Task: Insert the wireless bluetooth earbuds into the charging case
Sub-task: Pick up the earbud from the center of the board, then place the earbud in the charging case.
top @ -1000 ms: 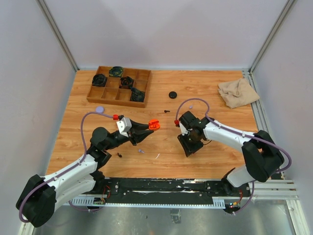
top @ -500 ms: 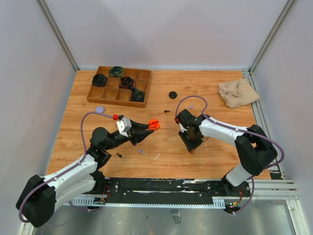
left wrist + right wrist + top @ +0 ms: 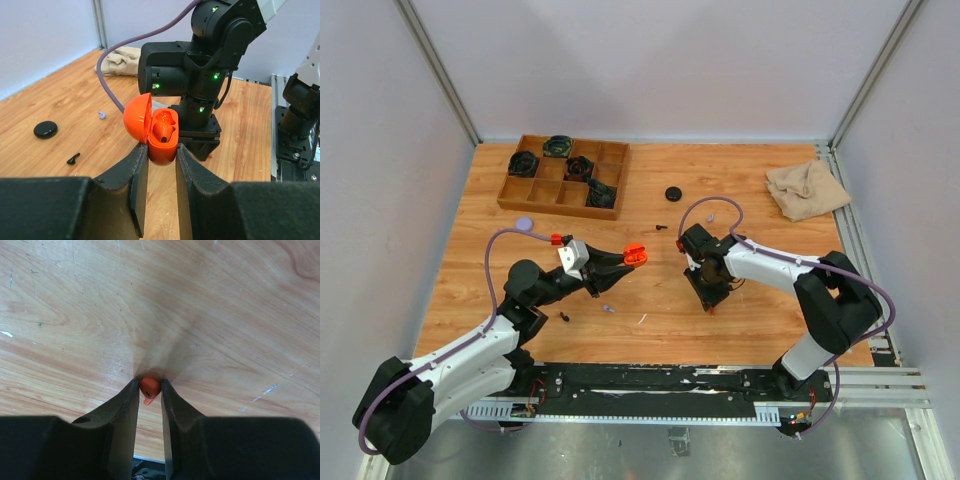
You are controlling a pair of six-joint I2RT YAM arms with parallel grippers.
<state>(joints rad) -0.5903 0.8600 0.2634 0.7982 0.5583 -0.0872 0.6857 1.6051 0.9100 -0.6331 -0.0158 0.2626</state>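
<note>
Bystanders on my worktop (image 3: 720,180)
I see a wooden compartment tray (image 3: 612,153) at eleven o'clock holding dark items, a crumpled beige cloth (image 3: 807,190) at two o'clock, a thin pale sliver (image 3: 643,319) near six.

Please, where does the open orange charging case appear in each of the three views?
Top external: orange charging case left of centre, at the left gripper's tip.
Left wrist: picture centre, lid open, clamped in that gripper.
Right wrist: not in it; only an orange earbud in the right gripper.
Shared landmark: beige cloth, upper right from above, upper left in the left wrist view.
</note>
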